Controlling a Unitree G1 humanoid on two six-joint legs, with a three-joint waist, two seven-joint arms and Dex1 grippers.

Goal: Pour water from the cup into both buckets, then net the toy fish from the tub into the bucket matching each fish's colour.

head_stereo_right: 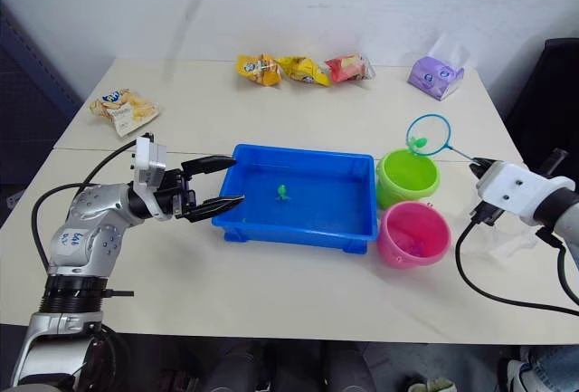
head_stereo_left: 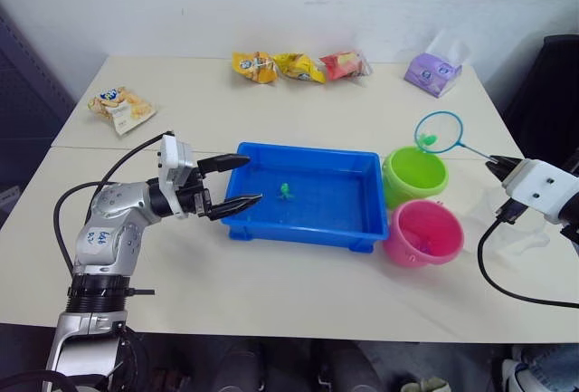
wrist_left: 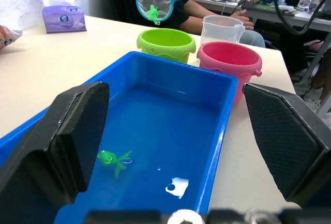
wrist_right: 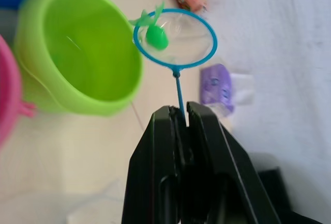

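Note:
The blue tub (head_stereo_left: 312, 153) sits mid-table with water and one green toy fish (head_stereo_left: 286, 192) in it. My left gripper (head_stereo_left: 237, 181) is open at the tub's left end, one finger over the rim, holding nothing. To the tub's right stand the green bucket (head_stereo_left: 414, 175) and, nearer, the pink bucket (head_stereo_left: 423, 232). My right gripper (wrist_right: 180, 111) is shut on the thin handle of the net (head_stereo_left: 439, 131), which hovers just behind the green bucket with a green fish (wrist_right: 155, 35) in its hoop. The clear cup (wrist_left: 221, 29) stands to the right of the pink bucket.
Snack packets (head_stereo_left: 298, 66) and a purple tissue pack (head_stereo_left: 433, 73) lie along the table's far edge. Another snack bag (head_stereo_left: 120, 107) lies at the far left. A person (wrist_left: 199, 19) sits beyond the table's right end.

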